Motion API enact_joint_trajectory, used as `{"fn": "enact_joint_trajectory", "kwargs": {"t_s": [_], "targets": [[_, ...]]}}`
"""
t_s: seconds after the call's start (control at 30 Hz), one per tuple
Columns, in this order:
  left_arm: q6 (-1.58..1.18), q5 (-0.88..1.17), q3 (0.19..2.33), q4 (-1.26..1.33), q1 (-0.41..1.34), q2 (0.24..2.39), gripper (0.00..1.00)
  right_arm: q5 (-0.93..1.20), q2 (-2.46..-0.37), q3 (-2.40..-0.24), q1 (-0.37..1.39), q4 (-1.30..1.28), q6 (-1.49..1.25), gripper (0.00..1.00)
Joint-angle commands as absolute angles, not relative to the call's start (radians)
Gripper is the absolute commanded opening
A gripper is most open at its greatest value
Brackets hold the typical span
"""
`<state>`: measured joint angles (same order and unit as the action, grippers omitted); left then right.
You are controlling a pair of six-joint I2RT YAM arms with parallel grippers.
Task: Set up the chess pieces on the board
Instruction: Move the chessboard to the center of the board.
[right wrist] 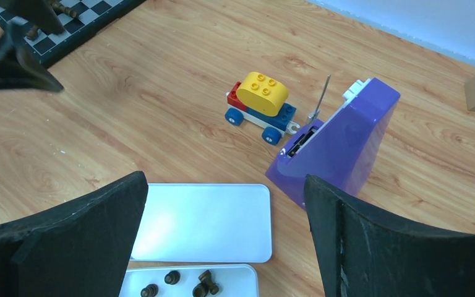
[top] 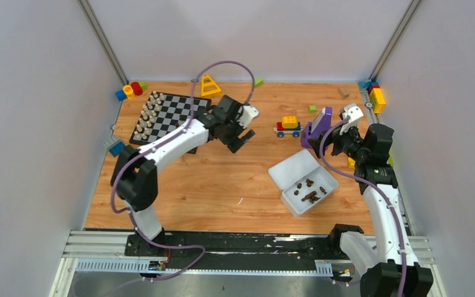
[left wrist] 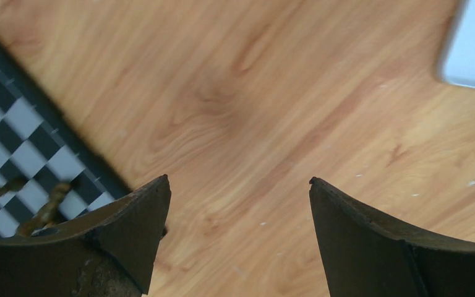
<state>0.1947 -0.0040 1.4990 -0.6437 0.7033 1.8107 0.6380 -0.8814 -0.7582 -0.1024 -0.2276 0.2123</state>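
Observation:
The board lies at the back left, with pale chess pieces in two rows along its left side. A few dark pieces lie near its right edge, seen in the left wrist view. More dark pieces lie in the white tray. My left gripper is open and empty over bare wood just right of the board. My right gripper is open and empty, by the purple box, behind the tray and its lid.
A purple box stands beside the lid, with a toy car to its left. A yellow triangle and coloured blocks sit behind the board. More blocks are at the back right.

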Motion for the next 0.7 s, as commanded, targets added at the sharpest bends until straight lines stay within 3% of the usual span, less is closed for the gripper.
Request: {"fn": "enact_joint_trajectory", "kwargs": {"t_s": [0.0, 0.33, 0.67], "targets": [[0.236, -0.037, 1.397, -0.567, 0.606, 1.656, 0.91, 0.664, -0.905, -0.779, -0.075, -0.220, 0.224, 1.00], [0.079, 0.198, 1.396, -0.508, 0.118, 1.480, 0.91, 0.691, -0.974, -0.811, -0.012, -0.206, 0.162, 1.00], [-0.157, 0.402, 1.568, -0.453, -0.283, 1.660, 0.91, 0.494, -1.349, -1.039, 0.345, -0.136, 0.119, 1.00]]}}
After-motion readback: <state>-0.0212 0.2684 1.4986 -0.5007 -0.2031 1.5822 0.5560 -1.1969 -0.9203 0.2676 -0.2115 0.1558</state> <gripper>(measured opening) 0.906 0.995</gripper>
